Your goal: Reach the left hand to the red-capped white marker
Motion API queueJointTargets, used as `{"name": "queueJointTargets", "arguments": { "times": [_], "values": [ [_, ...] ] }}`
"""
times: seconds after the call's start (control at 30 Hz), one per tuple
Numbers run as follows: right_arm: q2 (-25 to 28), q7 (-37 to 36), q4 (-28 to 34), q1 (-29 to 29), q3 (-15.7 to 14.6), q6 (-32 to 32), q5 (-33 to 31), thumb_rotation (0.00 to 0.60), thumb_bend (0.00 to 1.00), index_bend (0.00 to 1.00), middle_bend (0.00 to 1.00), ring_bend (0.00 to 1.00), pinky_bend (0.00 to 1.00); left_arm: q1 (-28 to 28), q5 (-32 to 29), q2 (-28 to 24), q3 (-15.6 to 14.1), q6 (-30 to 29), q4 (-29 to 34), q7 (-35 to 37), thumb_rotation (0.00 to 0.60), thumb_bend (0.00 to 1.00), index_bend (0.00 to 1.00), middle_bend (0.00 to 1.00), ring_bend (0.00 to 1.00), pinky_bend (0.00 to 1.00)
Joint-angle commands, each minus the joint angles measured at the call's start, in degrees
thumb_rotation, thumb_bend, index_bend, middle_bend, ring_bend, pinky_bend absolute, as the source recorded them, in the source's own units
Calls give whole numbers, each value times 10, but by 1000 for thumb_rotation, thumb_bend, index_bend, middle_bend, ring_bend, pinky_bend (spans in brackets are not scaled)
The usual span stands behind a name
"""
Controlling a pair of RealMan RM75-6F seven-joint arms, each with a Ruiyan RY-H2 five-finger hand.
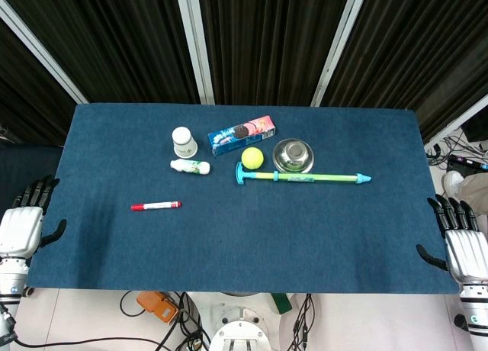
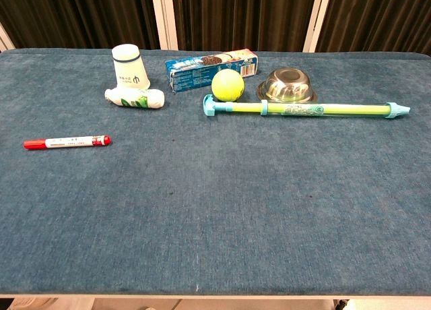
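The red-capped white marker (image 1: 155,206) lies flat on the blue surface (image 1: 244,252), on the robot's left side and nearer the front edge than the other things, well apart from the small white bottle (image 1: 190,166) and the paper cup (image 1: 184,142) behind it. The left hand (image 1: 23,223) rests off the surface's left front corner, released, fingers spread and holding nothing; the right hand (image 1: 461,243) sits likewise at the right front corner, also empty with fingers apart. Neither shows in the chest view. The marker looks light, stiff and smooth, a thin cylinder that would likely roll if nudged sideways. It lies crosswise, so a reach from the left meets one end first; the white barrel between the red ends seems the best place to take it, pinched from above across its width.
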State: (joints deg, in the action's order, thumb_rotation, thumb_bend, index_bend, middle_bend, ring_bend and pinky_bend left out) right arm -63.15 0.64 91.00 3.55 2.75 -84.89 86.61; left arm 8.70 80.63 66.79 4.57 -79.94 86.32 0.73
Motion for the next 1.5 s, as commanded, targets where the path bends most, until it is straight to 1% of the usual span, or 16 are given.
{"name": "queueJointTargets", "arguments": {
  "times": [0.03, 0.53, 0.7, 0.77, 0.87, 1.03, 1.3, 1.43, 1.5],
  "values": [
    [0, 1, 0, 0, 0, 1, 0, 600, 333, 134, 101, 79, 65, 0, -1, 0, 0, 1, 0, 0, 600, 336, 54, 0, 0, 166],
    [1, 0, 5, 0, 1, 4, -5, 600, 333, 134, 101, 79, 65, -1, -11, 6, 3, 0, 2, -7, 600, 335, 54, 0, 0, 166],
    [1, -5, 7, 0, 1, 6, -7, 600, 332, 134, 101, 79, 65, -1, -13, 40, 6, -13, 21, -28, 600, 332, 54, 0, 0, 166],
    [2, -6, 7, 1, 1, 8, -8, 600, 333, 134, 101, 79, 65, 6, -10, 52, 4, -3, 23, -44, 600, 329, 54, 0, 0, 166],
    [3, -8, 7, 1, 1, 8, -7, 600, 333, 134, 101, 79, 65, 25, -15, 69, 7, 21, 24, -77, 600, 329, 54, 0, 0, 166],
    [4, -11, 6, 1, 2, 10, -9, 600, 333, 134, 101, 79, 65, 61, -34, 97, 18, 75, 32, -88, 600, 329, 55, 0, 0, 166],
    [4, -9, 6, 3, 1, 13, -8, 600, 333, 134, 101, 79, 65, 113, -71, 150, 35, 141, 11, -111, 600, 327, 186, 0, 0, 166],
    [5, -9, 7, 3, 1, 14, -8, 600, 333, 134, 101, 79, 65, 130, -86, 174, 41, 158, -5, -122, 600, 327, 270, 0, 0, 166],
    [5, -9, 7, 4, 1, 15, -9, 600, 332, 134, 101, 79, 65, 139, -92, 184, 43, 166, -13, -128, 600, 327, 287, 0, 0, 166]
  ]
}}
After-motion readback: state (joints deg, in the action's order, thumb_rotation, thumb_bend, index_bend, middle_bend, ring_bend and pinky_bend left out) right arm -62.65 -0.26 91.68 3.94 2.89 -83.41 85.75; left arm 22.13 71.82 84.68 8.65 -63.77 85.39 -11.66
